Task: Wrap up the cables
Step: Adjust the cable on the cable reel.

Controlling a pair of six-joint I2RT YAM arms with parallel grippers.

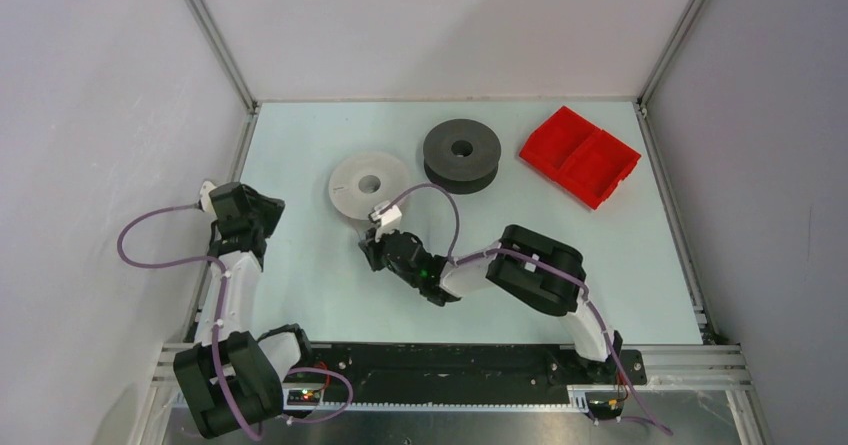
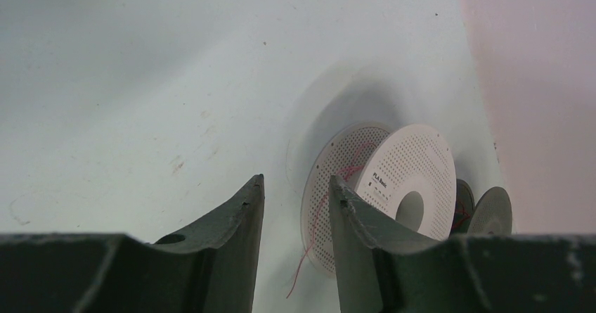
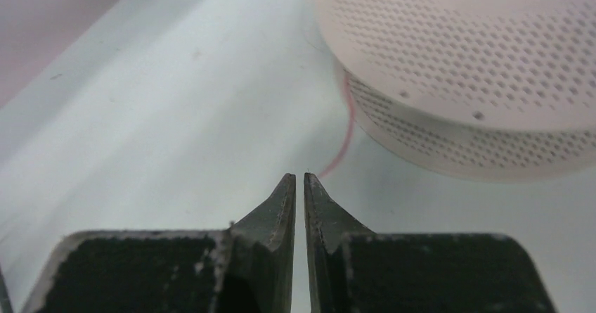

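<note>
Both empty: L gripper (image 2: 296, 179) wide apart, R gripper (image 3: 295, 175) barely ajar by white spool (image 3: 457, 67) strand (image 3: 350, 122).

Flat mid-table: white spool (image 1: 369, 185) with perforated flanges, and dark grey spool (image 1: 461, 153) just beside it at 2 o'clock. The white one's cable (image 3: 346, 123), a thin pink-red strand, drops off the rim around 6 o'clock. Its loose end lies on the table at the tips of my right gripper (image 3: 296, 176).

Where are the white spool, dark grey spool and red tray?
white spool (image 1: 350, 191): top external view, top flange left of hub hole.
dark grey spool (image 1: 440, 151): top external view, top flange left of hub hole.
red tray (image 1: 558, 143): top external view, floor of left compartment.
</note>
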